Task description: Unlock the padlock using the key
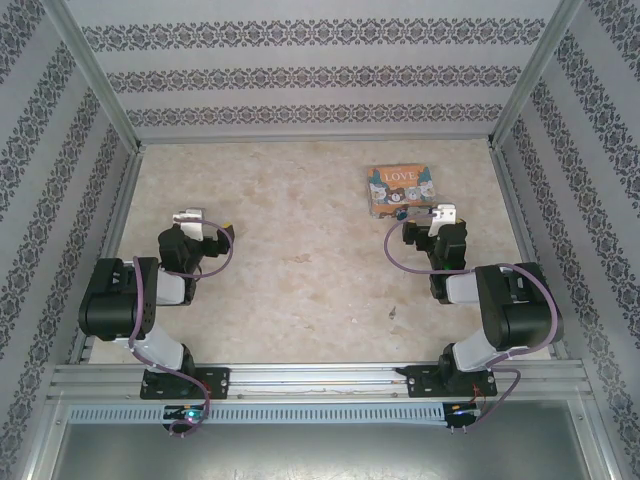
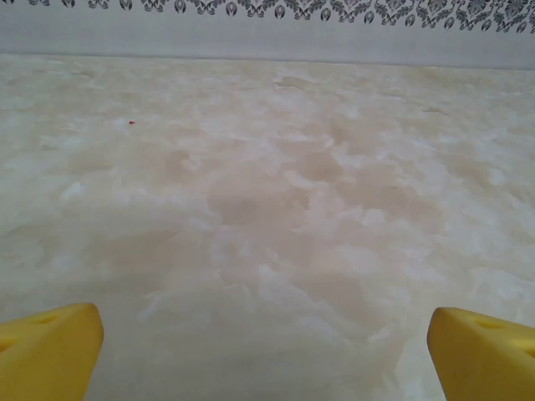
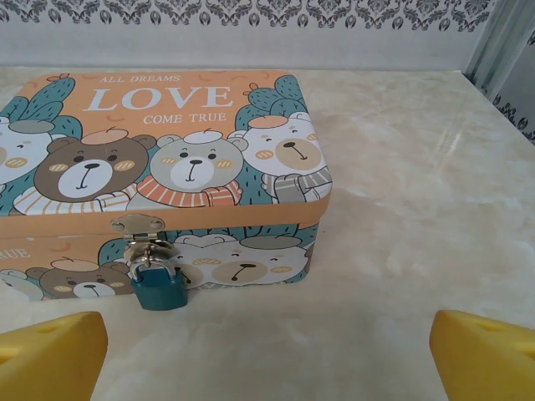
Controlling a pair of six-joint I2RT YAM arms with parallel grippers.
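The padlock [image 3: 159, 284] is tiny, with a dark blue body and a silver shackle. It hangs shut on the hasp at the front of a cartoon-bear "LOVE" box [image 3: 184, 159]. In the top view the box [image 1: 400, 185] sits at the back right of the table, and the padlock [image 1: 399, 212] is on its near face. My right gripper [image 3: 267, 359] is open just in front of the box, apart from it, with the padlock left of its centre line. My left gripper [image 2: 267, 355] is open over bare table at the left [image 1: 195, 222]. Neither holds anything. The key is out of view.
The marble-look table [image 1: 300, 250] is enclosed by patterned walls [image 1: 300, 75] with metal frame posts [image 1: 520, 90]. Both arm bases are bolted to a rail [image 1: 320, 380] at the near edge. The box's right corner stands well clear of the right wall.
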